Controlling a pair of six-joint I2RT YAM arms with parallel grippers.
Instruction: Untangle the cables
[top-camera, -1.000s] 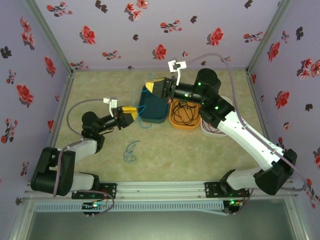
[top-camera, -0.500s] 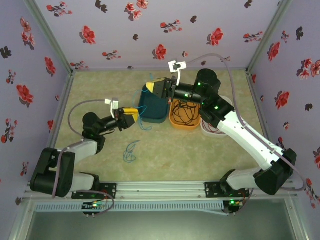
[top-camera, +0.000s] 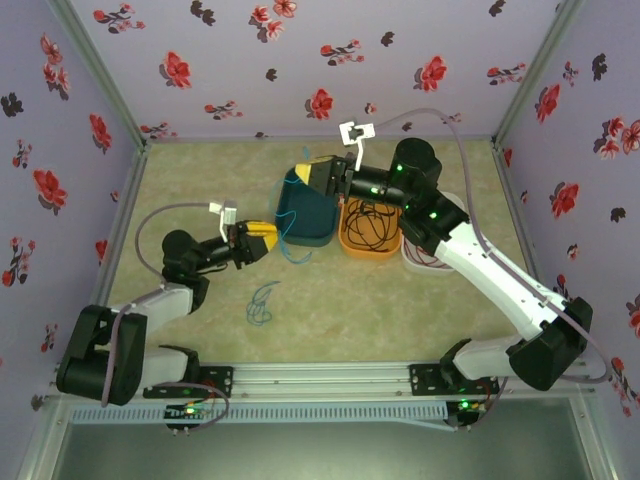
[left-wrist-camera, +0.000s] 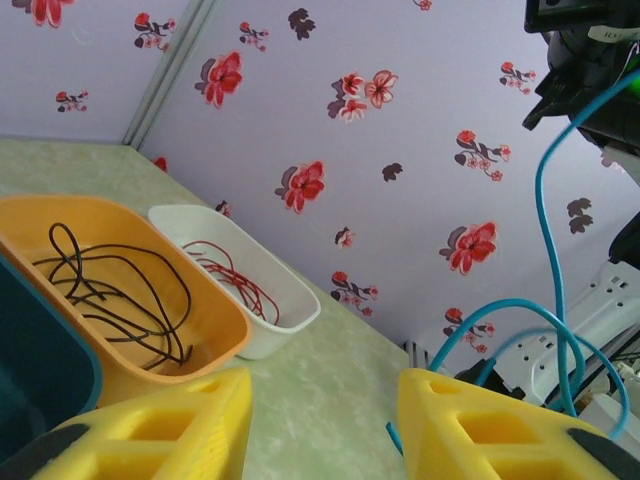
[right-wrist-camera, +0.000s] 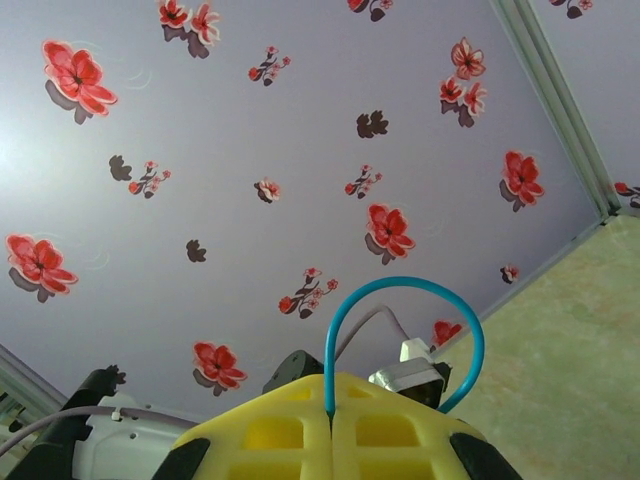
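Easing a touch nearer the table's (top-camera: 400, 310) front edge than a second ago, the left claw (top-camera: 262, 236) is hanging with its two yellow fingers apart, gripping nothing. A thin blue-teal rubbery cable (right-wrist-camera: 400, 284) is looping just beside one finger; whether it is touching, I cannot tell. Up over the dark teal plastic bin (top-camera: 305, 215), the right claw (top-camera: 320, 177) is pinching that same cable, fingers pressed together on it. The strand is arching out of the seam and trailing down toward the left claw.

To my eye it is going to handle light, limp and a bit springy, slipping through any loose pinch. A straight run clear of the loops is looking the wiser place to take hold.

Beyond, thin black wire (top-camera: 368, 228) is lying coiled in the orange tray (left-wrist-camera: 215, 320) and red wire (left-wrist-camera: 240, 285) in the white tray (left-wrist-camera: 275, 340). A small teal loop (top-camera: 262, 305) is resting on the table nearer the arms.
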